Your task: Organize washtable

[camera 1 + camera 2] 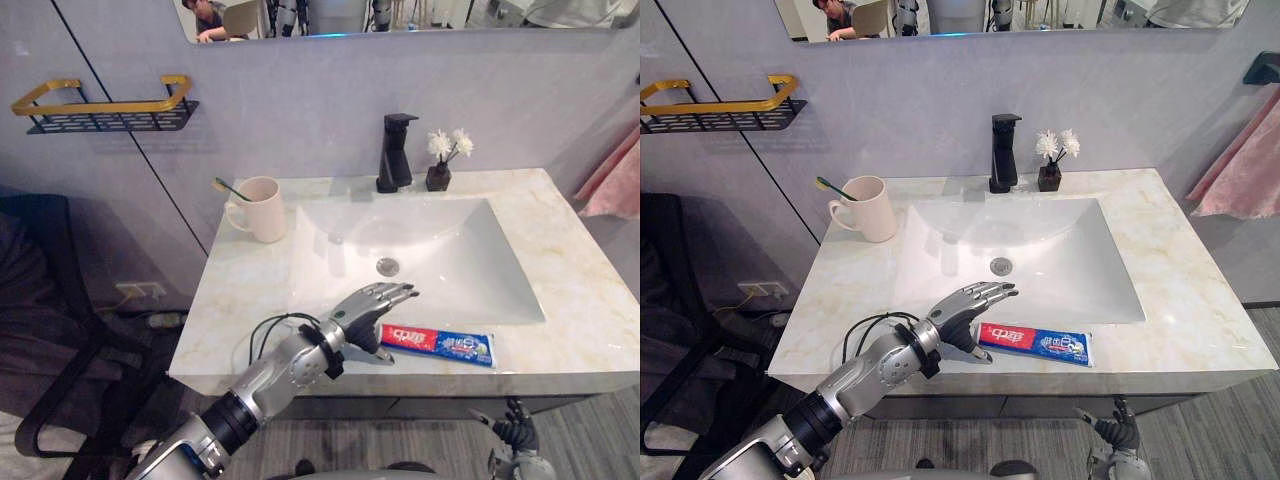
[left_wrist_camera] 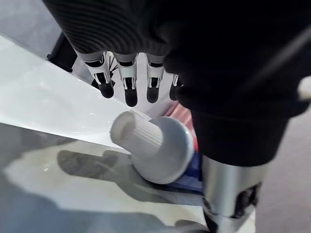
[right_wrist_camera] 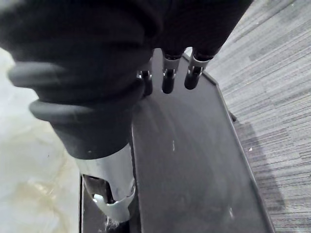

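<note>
Toothpaste tube (image 1: 440,342) lies flat on the front strip of the marble washtable (image 1: 590,290), between the sink (image 1: 450,285) and the counter's front edge, with its cap end toward the robot's left. The left hand (image 1: 370,305) reaches over that end, fingers stretched out and apart from the thumb, closed on nothing.

The 2 eye views hide the cap under the hand. The left wrist view shows it plainly: a white ribbed cap (image 2: 141,136) on the tube's rounded shoulder, lying below the straight fingers (image 2: 129,80) with the thumb (image 2: 228,194) just beside it. Whether the thumb touches the tube I cannot tell.

The eye views also show the rest of the washtable. A cream mug (image 1: 260,208) with a toothbrush (image 1: 228,187) standing in it sits at the back left corner. A black faucet (image 1: 394,152) stands behind the sink, and a small dark vase of white flowers (image 1: 442,162) is just to its right. A gold-railed wall shelf (image 1: 105,105) hangs at the upper left, and a pink towel (image 1: 615,180) hangs at the far right.

The right hand (image 1: 515,428) hangs low, below the counter's front edge at the lower right. Its own wrist view shows the fingers (image 3: 167,77) relaxed and loosely straight, holding nothing, in front of a dark panel (image 3: 194,170) with grey floor (image 3: 282,97) beside it.
</note>
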